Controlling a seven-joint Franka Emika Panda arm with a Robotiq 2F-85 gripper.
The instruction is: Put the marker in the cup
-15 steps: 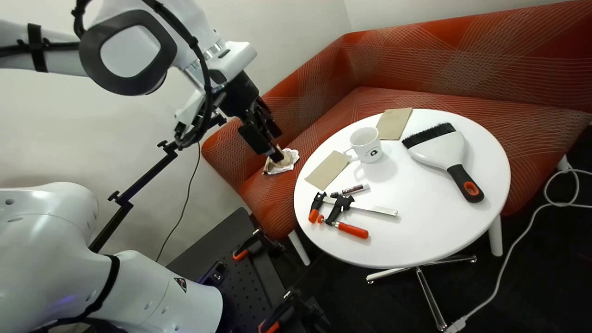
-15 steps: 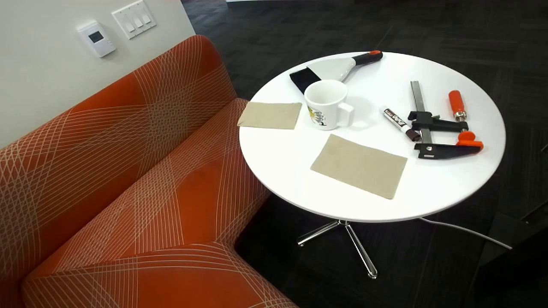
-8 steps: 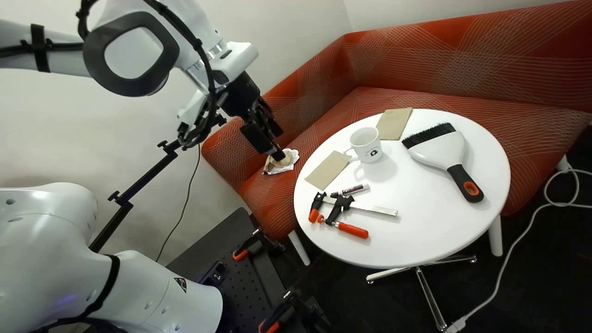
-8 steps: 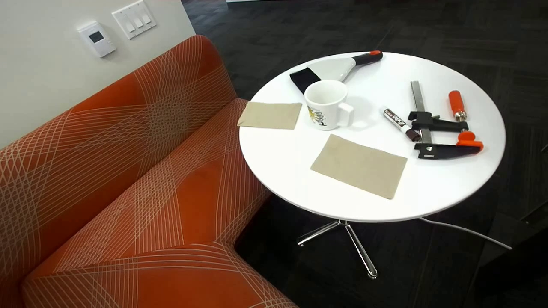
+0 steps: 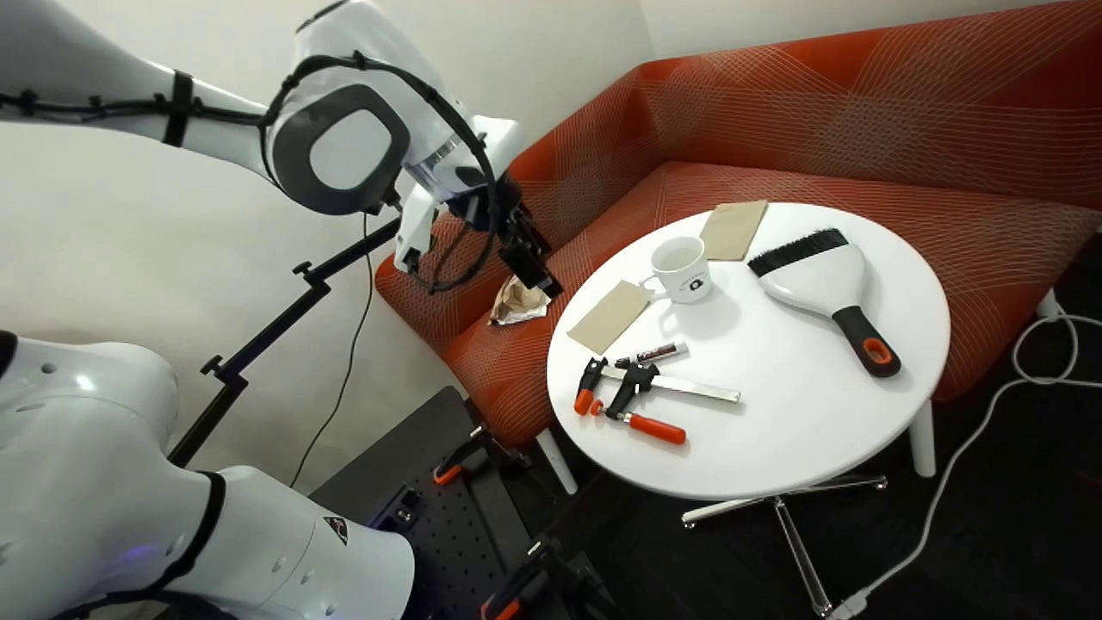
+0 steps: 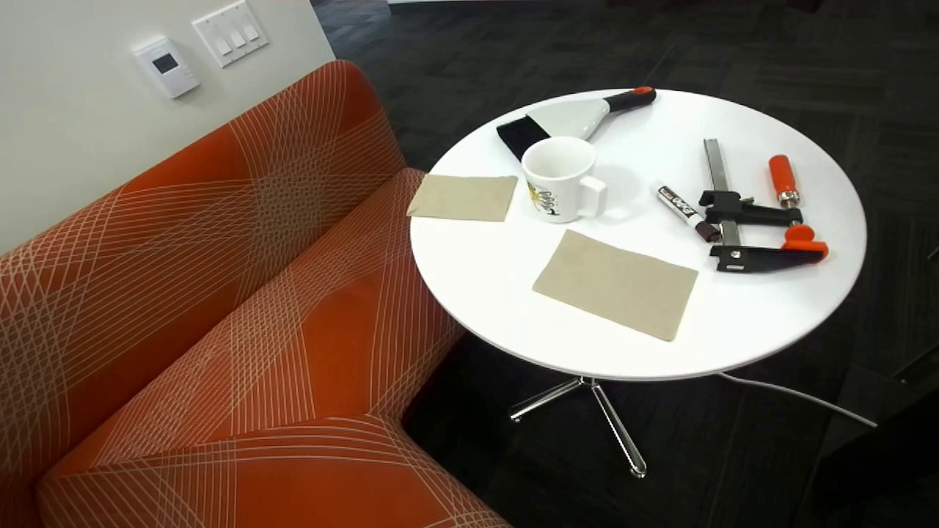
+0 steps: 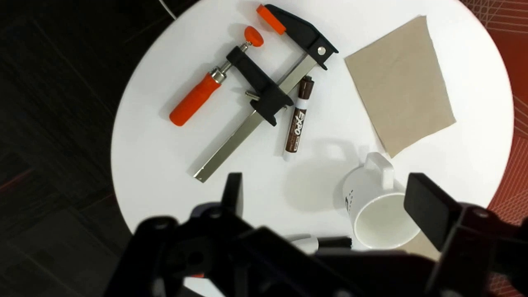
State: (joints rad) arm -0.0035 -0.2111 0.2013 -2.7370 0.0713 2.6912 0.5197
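Note:
The brown-and-white marker [image 5: 652,354] lies on the white round table [image 5: 801,430], against the bar clamp. It also shows in an exterior view [image 6: 688,213] and in the wrist view [image 7: 298,123]. The white cup [image 5: 684,274] stands upright with its handle toward the near tan piece; it shows in an exterior view [image 6: 555,183] and in the wrist view [image 7: 365,187]. My gripper [image 7: 326,185] is open and empty, its fingers wide apart. In an exterior view the gripper [image 5: 538,267] is in the air beside the table, apart from marker and cup.
A bar clamp [image 7: 268,97] with orange handle touches the marker. Tan flat pieces [image 7: 402,84] [image 5: 734,231] lie near the cup. A brush [image 5: 822,280] lies at the table's far side. An orange couch [image 5: 775,120] borders the table. Crumpled paper [image 5: 519,301] lies on the couch.
The arm has swung right in an exterior view, bringing the gripper closer to the table and turning it somewhat. The marker, cup and other table things have not moved.

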